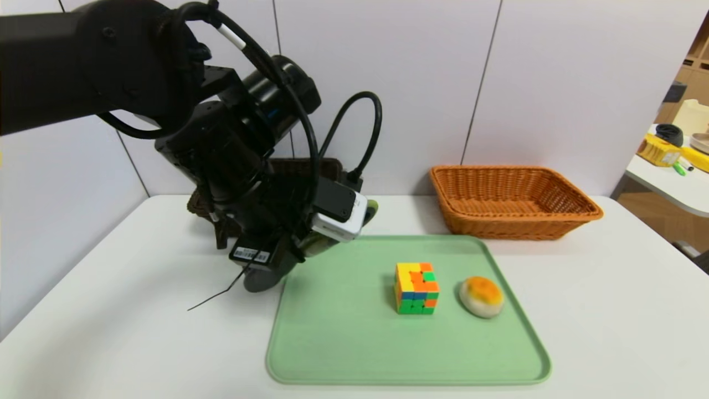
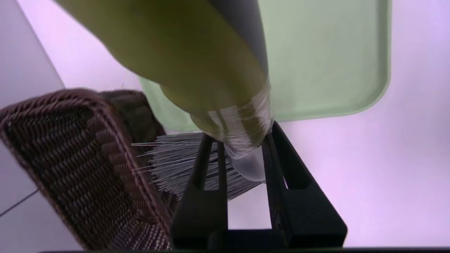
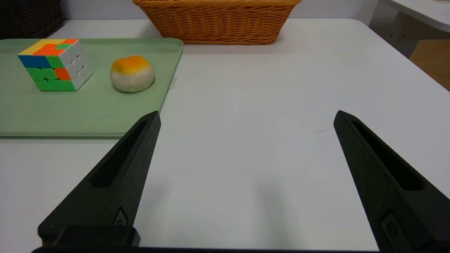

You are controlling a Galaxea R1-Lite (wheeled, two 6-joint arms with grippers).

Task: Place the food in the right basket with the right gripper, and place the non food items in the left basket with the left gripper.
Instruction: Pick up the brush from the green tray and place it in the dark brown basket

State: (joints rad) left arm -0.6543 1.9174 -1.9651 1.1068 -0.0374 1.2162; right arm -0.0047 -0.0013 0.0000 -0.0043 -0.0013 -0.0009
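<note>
The left gripper (image 2: 242, 154) is carrying the brush (image 2: 197, 70) off the green tray (image 1: 354, 343) toward the dark basket (image 2: 74, 165), so the step in hand looks like the first of the non-food items going to its place. In the left wrist view the black fingers (image 2: 207, 182) are clamping the brush's neck, just where the olive handle meets the clear collar, with the grey bristles fanning out past them toward the basket's near rim. The brush is hanging clear of the tray, beside the tray's left edge. The next move, as I judge it, is calling for more travel over the dark basket's rim, then a release once the bristles are above its floor; a stray bristle catching the wicker could drag it.

The cube (image 1: 416, 288) is sitting near the middle of the tray and the bun (image 1: 482, 296) just to its right, both untouched. The orange basket (image 1: 512, 202) is standing behind the tray's right corner. The right gripper (image 3: 246, 121) is idling low over the table to the right of the tray, fingers spread wide, gripping nothing.
</note>
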